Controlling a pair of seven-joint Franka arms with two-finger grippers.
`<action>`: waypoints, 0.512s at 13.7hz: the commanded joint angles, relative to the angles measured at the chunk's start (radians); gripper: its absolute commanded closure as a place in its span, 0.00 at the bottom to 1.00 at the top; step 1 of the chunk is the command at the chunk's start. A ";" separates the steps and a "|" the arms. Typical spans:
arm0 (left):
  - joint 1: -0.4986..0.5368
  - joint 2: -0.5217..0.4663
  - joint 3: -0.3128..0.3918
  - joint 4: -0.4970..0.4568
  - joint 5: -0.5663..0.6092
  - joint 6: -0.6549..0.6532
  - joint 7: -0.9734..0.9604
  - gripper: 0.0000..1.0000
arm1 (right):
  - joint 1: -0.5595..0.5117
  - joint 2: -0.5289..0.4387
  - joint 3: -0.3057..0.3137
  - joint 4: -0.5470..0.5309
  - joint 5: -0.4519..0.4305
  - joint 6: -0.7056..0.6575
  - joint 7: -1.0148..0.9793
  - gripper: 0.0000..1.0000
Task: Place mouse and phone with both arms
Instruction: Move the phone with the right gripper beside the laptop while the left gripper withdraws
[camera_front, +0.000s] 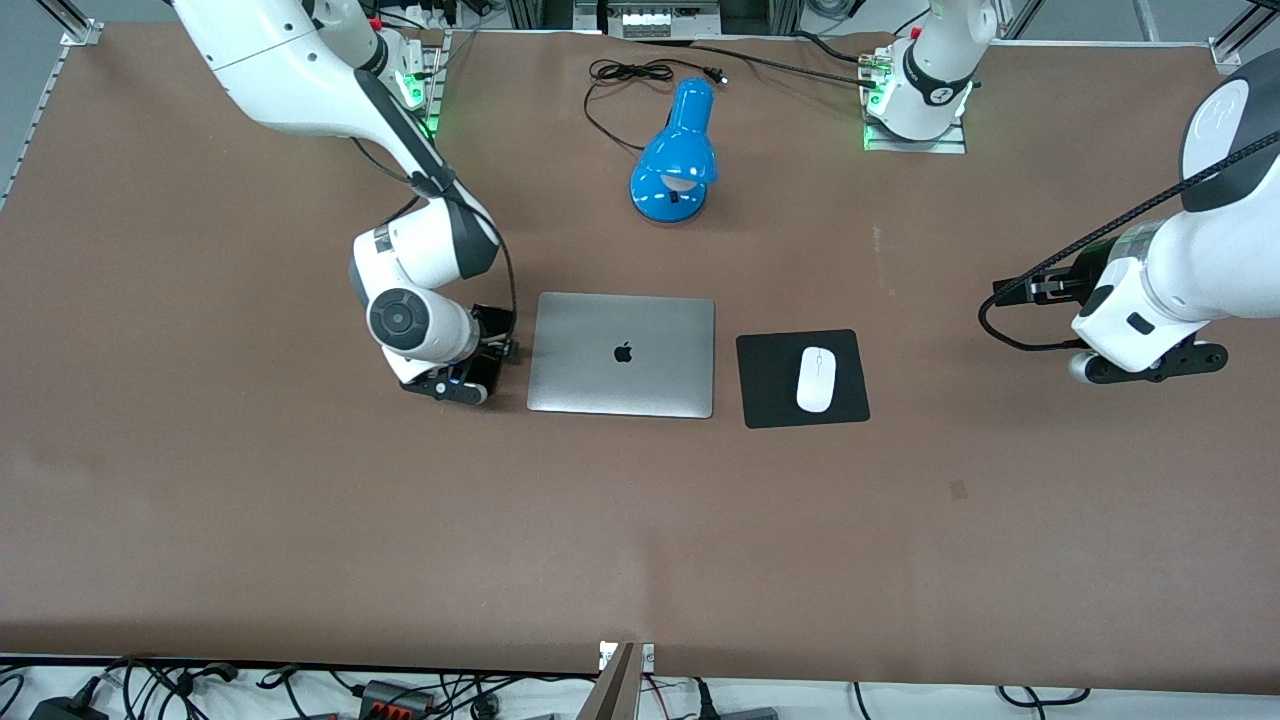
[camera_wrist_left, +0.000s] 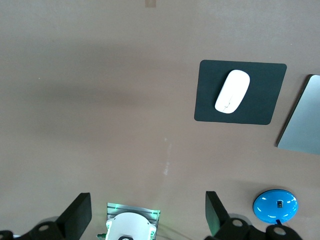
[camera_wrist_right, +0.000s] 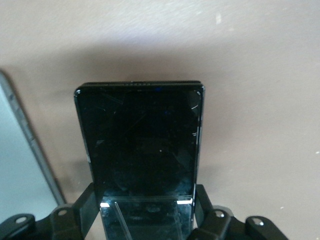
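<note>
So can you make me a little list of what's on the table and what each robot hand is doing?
mouse: white mouse lies on the black mat
phone: black phone held between the right gripper's fingers, beside the laptop
laptop: silver laptop, closed, between phone and mat
lamp: blue lamp lies farther from the front camera than the laptop
right gripper: right gripper shut on the phone, low over the table
left gripper: left gripper open, holds nothing, waits at the left arm's end

White arms (camera_front: 300, 70), dark grey joints – black cables, black tools.
</note>
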 joint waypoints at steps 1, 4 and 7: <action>0.018 -0.145 -0.006 -0.185 -0.039 0.124 -0.003 0.00 | 0.006 0.014 -0.006 0.018 -0.001 -0.004 -0.063 0.76; 0.018 -0.318 -0.006 -0.448 -0.047 0.279 -0.001 0.00 | 0.003 0.021 -0.006 0.018 0.000 0.000 -0.121 0.76; 0.058 -0.317 -0.001 -0.436 -0.090 0.279 0.052 0.00 | 0.005 0.037 -0.006 0.018 0.000 0.013 -0.121 0.76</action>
